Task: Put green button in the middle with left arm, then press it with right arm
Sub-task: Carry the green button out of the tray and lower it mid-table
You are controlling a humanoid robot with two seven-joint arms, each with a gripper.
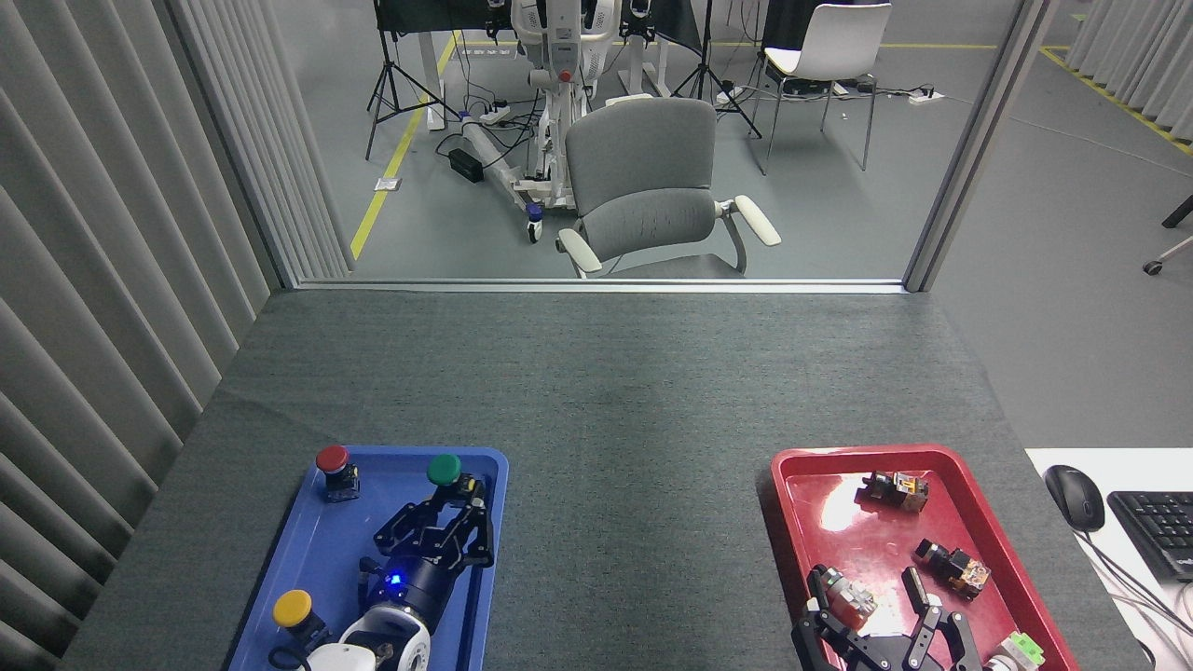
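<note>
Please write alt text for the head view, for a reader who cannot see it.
The left gripper holds the green button above the blue tray, near its right rim. The right gripper, open, hovers over the red tray.
</note>
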